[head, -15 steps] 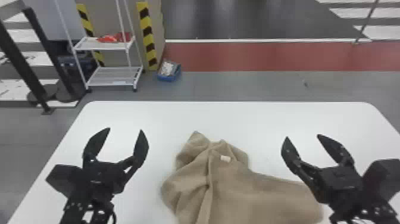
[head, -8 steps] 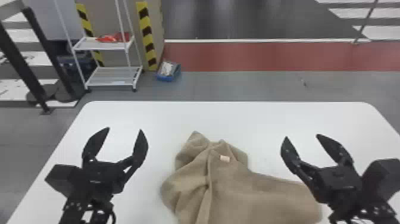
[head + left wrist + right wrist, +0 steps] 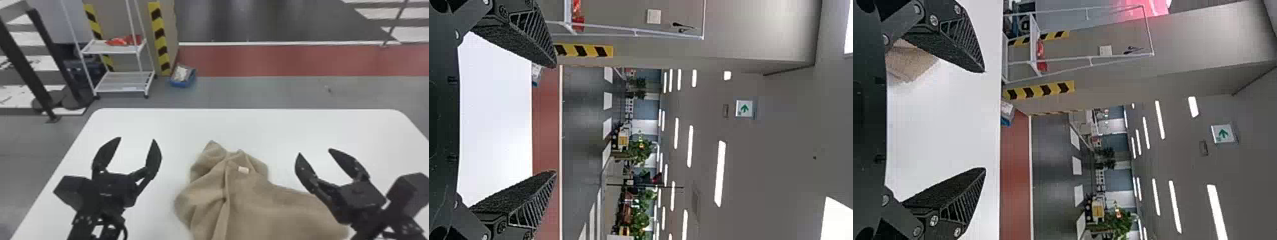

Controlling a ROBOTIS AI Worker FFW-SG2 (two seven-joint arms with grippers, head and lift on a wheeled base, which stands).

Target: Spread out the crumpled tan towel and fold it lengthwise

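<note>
One towel (image 3: 255, 201) slants lengthwise toward the near right.

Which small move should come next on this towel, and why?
I'd probably ease the right gripper toward the towel's bunched part to pinch it. That part is creased and rumpled, while the right part lies flatter. The right gripper partly overlaps the towel in the head view, and both it and the left gripper are open and empty.

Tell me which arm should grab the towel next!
Probably the right. In the head view, the right end effector partly overlaps the towel, while bare table shows between the left end effector and the towel. Both are open, so the right looks closer.
</note>
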